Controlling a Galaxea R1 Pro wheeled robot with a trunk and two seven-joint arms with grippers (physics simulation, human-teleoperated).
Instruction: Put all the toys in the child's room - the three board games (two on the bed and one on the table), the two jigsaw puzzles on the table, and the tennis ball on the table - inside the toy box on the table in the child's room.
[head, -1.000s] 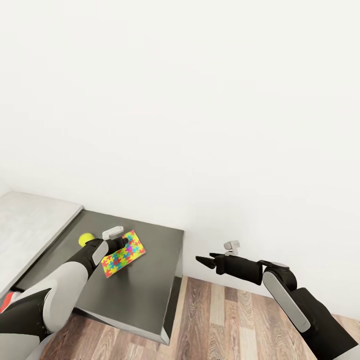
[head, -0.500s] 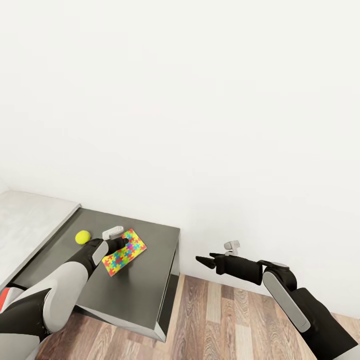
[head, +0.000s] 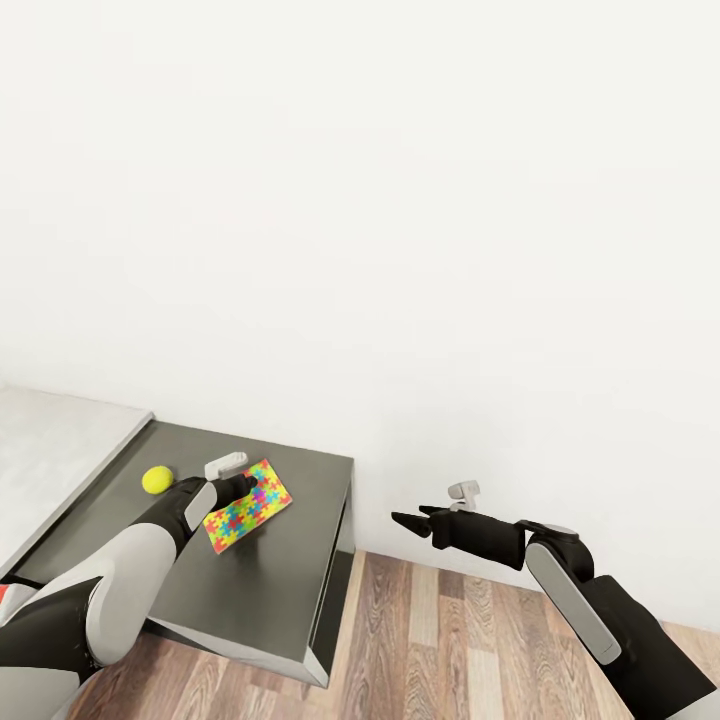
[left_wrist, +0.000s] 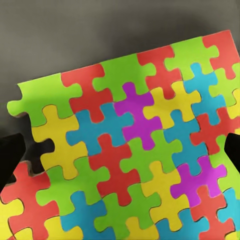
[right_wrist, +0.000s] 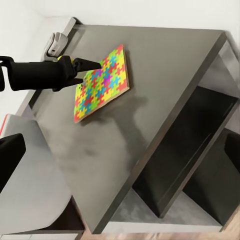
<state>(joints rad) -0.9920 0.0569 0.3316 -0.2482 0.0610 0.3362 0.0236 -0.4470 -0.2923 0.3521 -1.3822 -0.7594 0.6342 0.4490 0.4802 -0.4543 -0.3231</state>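
One puzzle (head: 247, 505) hangs tilted just above the dark lower wing of the bench (head: 290, 585), its shadow falling on the surface in the right wrist view, so it is off the top and carried. The left claw (head: 240, 487) is clamped on the puzzle's edge; in the left wrist view the sheet sits between two dark fingertips (left_wrist: 11, 160), with a notch at one corner. One ball (head: 155, 480) rests on the same dark wing, near the left arm and clear of the puzzle. The right claw (head: 397, 519) hangs out over the wood floor (head: 470, 640), well apart from the bench and carrying nothing; its two points stand wide apart. By the look of it, the step in hand is the carrying of this puzzle to the toy box. The next move calls for swinging the sheet toward the box, bringing it over the open top, holding it roughly flat or edge-down so it clears the rim, and only then letting go. Counted here: one puzzle, one ball, two arms, one bench with a paler upper top (head: 50, 450) beside the dark wing.
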